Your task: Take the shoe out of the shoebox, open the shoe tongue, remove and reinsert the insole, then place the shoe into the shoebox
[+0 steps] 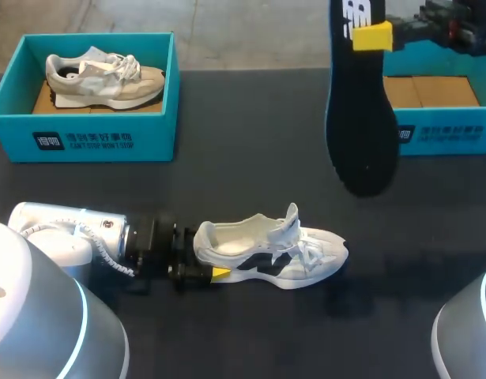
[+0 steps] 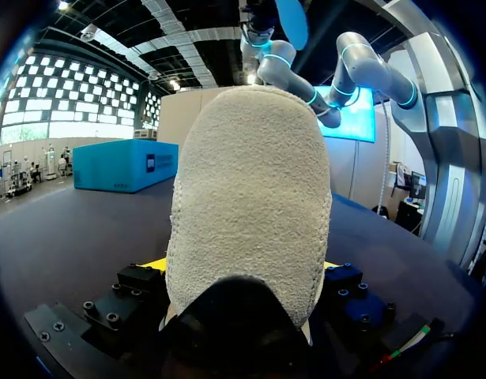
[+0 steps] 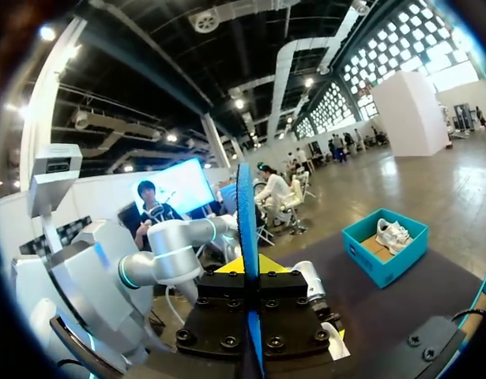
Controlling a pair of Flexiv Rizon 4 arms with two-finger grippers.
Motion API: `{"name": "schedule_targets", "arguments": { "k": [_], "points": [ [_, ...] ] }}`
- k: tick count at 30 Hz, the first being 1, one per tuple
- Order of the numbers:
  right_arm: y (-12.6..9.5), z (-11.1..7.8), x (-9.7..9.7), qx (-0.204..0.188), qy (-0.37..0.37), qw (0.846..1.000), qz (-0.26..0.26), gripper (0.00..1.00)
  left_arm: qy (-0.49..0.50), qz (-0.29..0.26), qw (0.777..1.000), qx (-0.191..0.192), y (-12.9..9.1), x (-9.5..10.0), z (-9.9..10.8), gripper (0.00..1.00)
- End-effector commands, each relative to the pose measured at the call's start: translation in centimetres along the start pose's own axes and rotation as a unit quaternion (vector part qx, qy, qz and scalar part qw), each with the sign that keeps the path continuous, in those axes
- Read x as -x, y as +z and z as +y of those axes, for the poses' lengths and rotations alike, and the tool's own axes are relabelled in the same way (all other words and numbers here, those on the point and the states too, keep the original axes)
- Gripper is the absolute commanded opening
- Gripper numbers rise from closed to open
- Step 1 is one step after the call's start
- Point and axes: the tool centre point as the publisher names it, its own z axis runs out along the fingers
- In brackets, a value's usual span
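Insole (image 1: 361, 118) pinched in right gripper (image 1: 372, 35); left gripper (image 1: 217, 274) clamps shoe (image 1: 266, 251) heel.

A white emblem (image 1: 356, 16) sits on the black insole (image 1: 361, 126), just beside where the right gripper (image 1: 371, 36) clamps it. The teal shoebox (image 1: 21, 134) well ahead of the left gripper (image 1: 205, 262) carries a dark boxed mark and short lines of dark capitals on its front wall. The second shoebox (image 1: 456, 118), near the right gripper, bears like print, partly hidden by the insole. The white shoe (image 1: 235, 241), its heel pinched in the left gripper, shows a dark emblem (image 1: 262, 264) on its side.
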Motion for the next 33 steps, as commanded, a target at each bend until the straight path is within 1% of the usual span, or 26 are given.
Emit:
{"name": "schedule_targets", "arguments": {
  "k": [1, 5, 20, 21, 24, 26, 33],
  "points": [
    [-0.5, -1.0, -0.4, 0.004, 0.008, 1.000, 0.005, 0.00, 0.000, 0.001, 1.000, 0.001, 0.1, 0.1, 0.0, 0.00],
    [-0.4, -1.8, -0.7, 0.016, 0.019, 1.000, 0.010, 0.00, 0.000, 0.001, 1.000, 0.001, 0.1, 0.1, 0.0, 0.00],
    [-0.4, -1.8, -0.7, 0.016, 0.019, 1.000, 0.010, 0.00, 0.000, 0.001, 1.000, 0.001, 0.1, 0.1, 0.0, 0.00],
    [-0.3, -2.0, -0.7, 0.021, 0.024, 0.999, 0.014, 0.00, 0.000, 0.001, 1.000, 0.001, 0.1, 0.1, 0.0, 0.00],
    [-0.5, -3.0, -1.4, 0.038, 0.032, 0.999, 0.016, 0.00, 0.000, 0.001, 1.000, 0.001, 0.1, 0.1, 0.0, 0.00],
    [-0.8, -3.6, -1.9, 0.038, 0.038, 0.999, 0.010, 0.00, 0.000, 0.001, 1.000, 0.001, 0.1, 0.1, 0.0, 0.00],
    [-1.3, -4.9, -3.5, 0.040, 0.048, 0.998, -0.006, 0.00, 0.000, 0.001, 1.000, 0.001, 0.1, 0.1, 0.0, 0.00]
  ]
}}
